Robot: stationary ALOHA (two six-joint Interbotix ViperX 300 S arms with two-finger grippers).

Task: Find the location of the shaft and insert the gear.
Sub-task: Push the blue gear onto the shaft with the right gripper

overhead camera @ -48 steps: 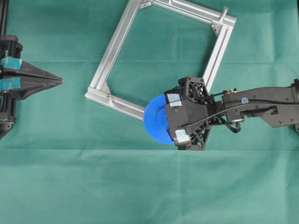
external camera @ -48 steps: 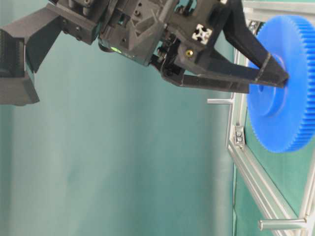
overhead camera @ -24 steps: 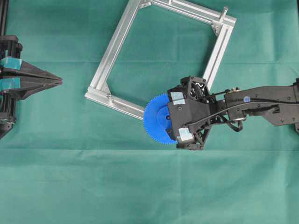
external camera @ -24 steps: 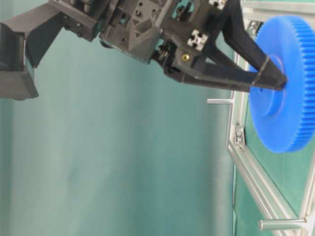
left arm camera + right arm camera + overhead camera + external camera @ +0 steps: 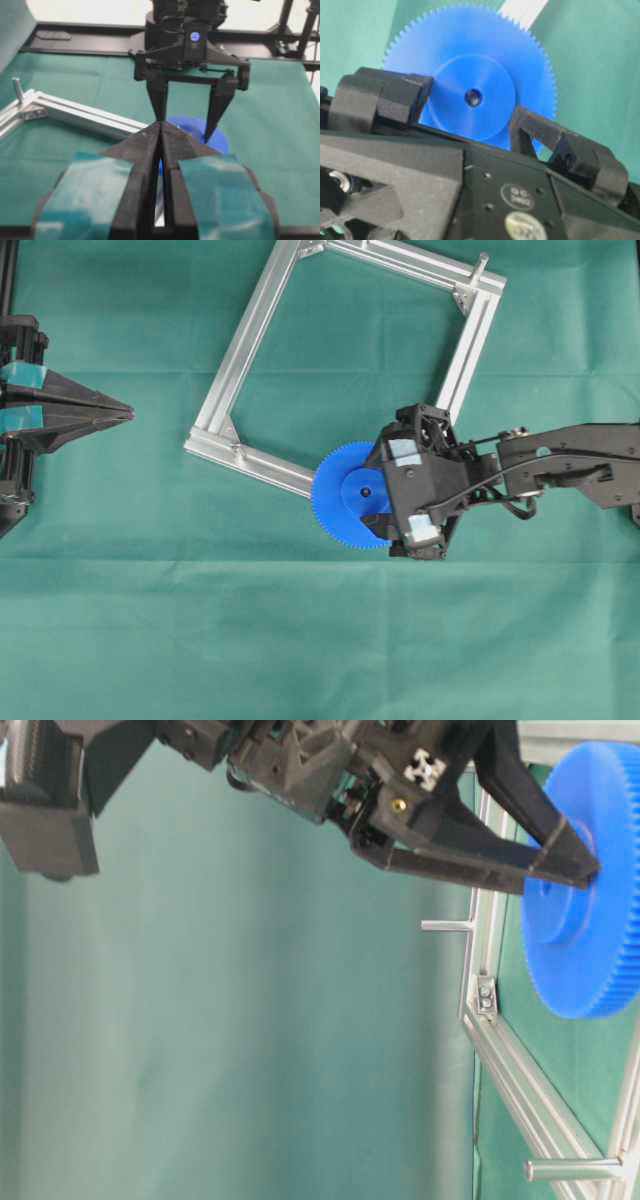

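Observation:
My right gripper (image 5: 372, 494) grips the raised hub of the blue gear (image 5: 340, 495), one finger on each side, and holds it tilted over the lower corner of the aluminium frame (image 5: 250, 340). The right wrist view shows the gear (image 5: 470, 55) with its centre hole empty. The shaft (image 5: 445, 926) is a short thin silvery pin standing on the frame's far rail, apart from the gear (image 5: 590, 950). My left gripper (image 5: 128, 413) is shut and empty at the far left. Its closed tips (image 5: 161, 126) point toward the gear.
A longer grey peg (image 5: 481, 265) stands on the frame's top right corner and another shows low in the table-level view (image 5: 575, 1170). Green cloth covers the table. The right arm (image 5: 570, 455) reaches in from the right edge.
My right gripper has shifted a little to the right with the gear and turned at the wrist, uncovering more of the hub. The left arm has not moved.

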